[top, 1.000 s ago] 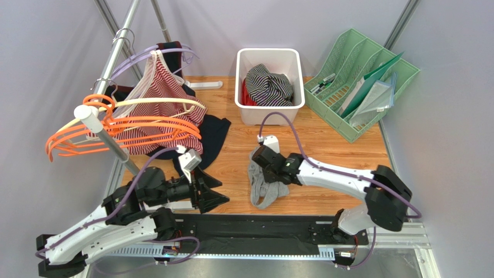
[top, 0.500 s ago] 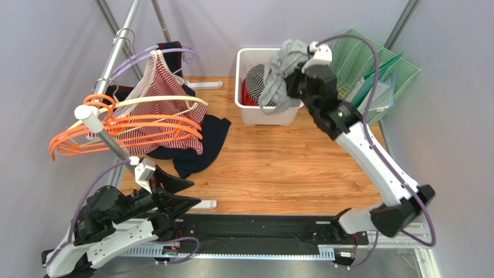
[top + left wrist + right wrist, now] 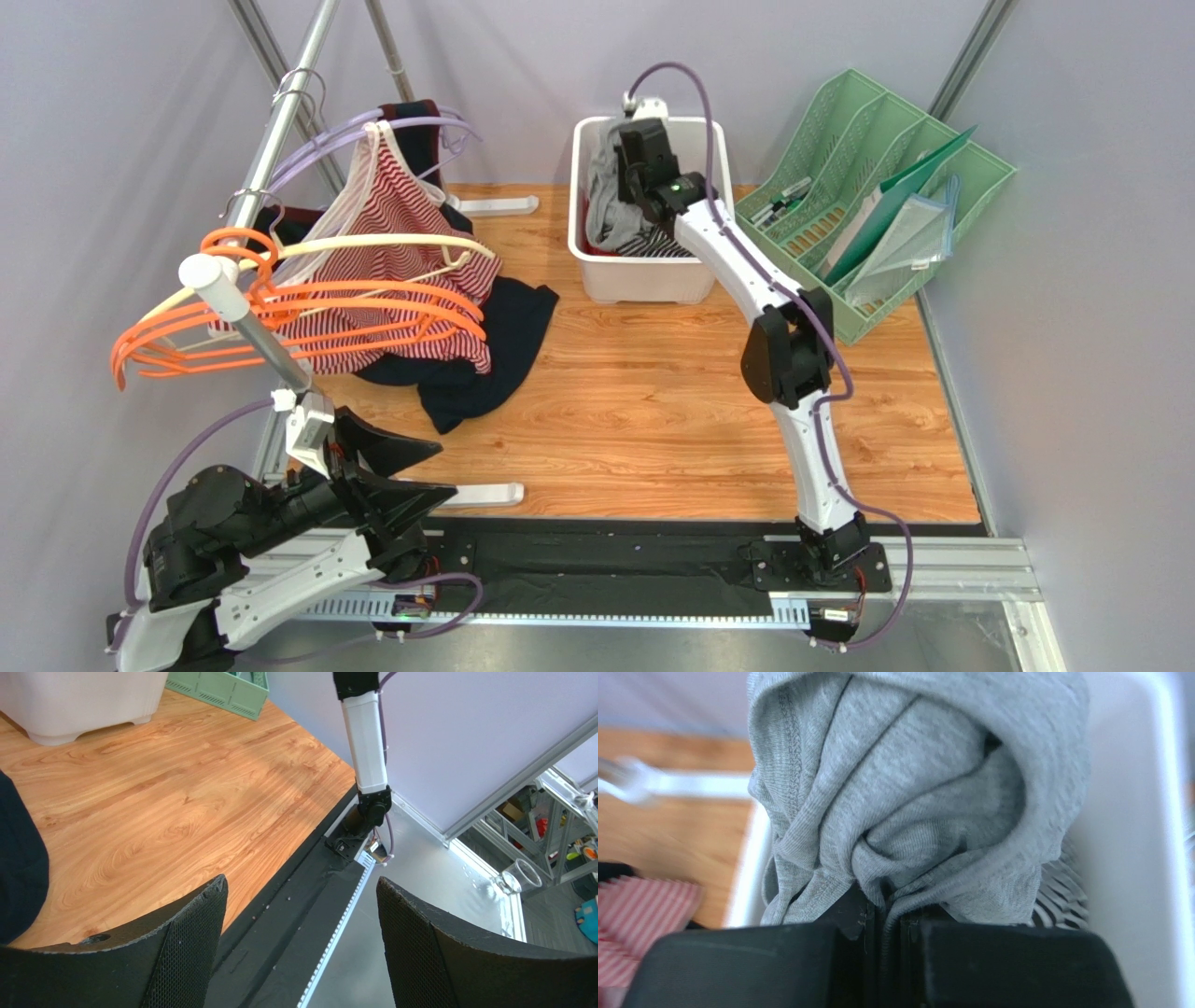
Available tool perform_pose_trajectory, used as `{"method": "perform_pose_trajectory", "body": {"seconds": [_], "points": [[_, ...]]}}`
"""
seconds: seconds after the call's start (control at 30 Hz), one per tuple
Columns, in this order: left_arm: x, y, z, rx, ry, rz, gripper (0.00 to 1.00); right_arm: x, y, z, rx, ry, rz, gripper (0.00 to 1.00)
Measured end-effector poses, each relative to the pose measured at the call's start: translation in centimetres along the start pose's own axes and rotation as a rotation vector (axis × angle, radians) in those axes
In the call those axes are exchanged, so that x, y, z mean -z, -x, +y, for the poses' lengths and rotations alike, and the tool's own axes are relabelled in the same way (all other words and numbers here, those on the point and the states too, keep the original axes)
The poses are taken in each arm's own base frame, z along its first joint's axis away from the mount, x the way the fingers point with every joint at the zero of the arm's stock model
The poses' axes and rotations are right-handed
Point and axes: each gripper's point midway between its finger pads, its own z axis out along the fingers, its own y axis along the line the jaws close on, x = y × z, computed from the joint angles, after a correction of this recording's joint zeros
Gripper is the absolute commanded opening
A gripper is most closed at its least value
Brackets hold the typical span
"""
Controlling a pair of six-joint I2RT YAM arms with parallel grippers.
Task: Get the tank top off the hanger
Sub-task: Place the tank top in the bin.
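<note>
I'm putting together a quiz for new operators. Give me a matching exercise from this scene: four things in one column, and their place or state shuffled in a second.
Things:
1 grey tank top
2 left pincer
3 orange hangers
4 green file rack

Place or state:
a far right of the table
b open, empty
c on the metal rail
d clamped in the right pincer at the white bin

Pairs: 1-d, 2-b, 3-c, 4-a

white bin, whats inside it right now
In the white bin, a gray tank top pinched in the right claw lies over a black-and-white striped garment and some red fabric. The floor and anything beneath the clothes are covered.
</note>
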Motion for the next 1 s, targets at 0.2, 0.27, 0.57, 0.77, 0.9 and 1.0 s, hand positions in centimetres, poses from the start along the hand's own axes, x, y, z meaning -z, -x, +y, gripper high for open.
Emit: {"method": "perform_pose_trajectory", "body": {"seconds": [0.2, 0.27, 0.57, 0.77, 0.9, 1.0], "points": [[-0.1, -0.2, 0.2, 0.0, 0.007, 0.004, 0.83, -4.0, -11.5, -2.2, 0.021, -0.034, 0.255, 0.29], [-0.1, -0.3, 0.2, -0.001, 0.009, 0.007, 0.83, -4.1, -11.7, -2.2, 0.007, -0.024, 0.263, 0.46], [-0.2, -0.3, 0.4, -0.001, 0.015, 0.006, 0.83, -2.3, -8.3, -2.1, -0.001, -0.01, 0.244, 0.83], [-0.2, -0.3, 0.5, -0.002, 0.02, 0.005, 0.83, 4.1, 0.0, -1.8, -0.041, 0.05, 0.11, 0.85], [-0.2, -0.3, 0.5, -0.001, 0.024, 0.004, 0.83, 11.1, 8.8, -0.2, -0.091, 0.187, -0.103, 0.86], [-0.3, -0.3, 0.6, -0.002, 0.026, 0.003, 0.83, 15.7, 13.9, 2.8, -0.094, 0.352, -0.256, 0.86]]}}
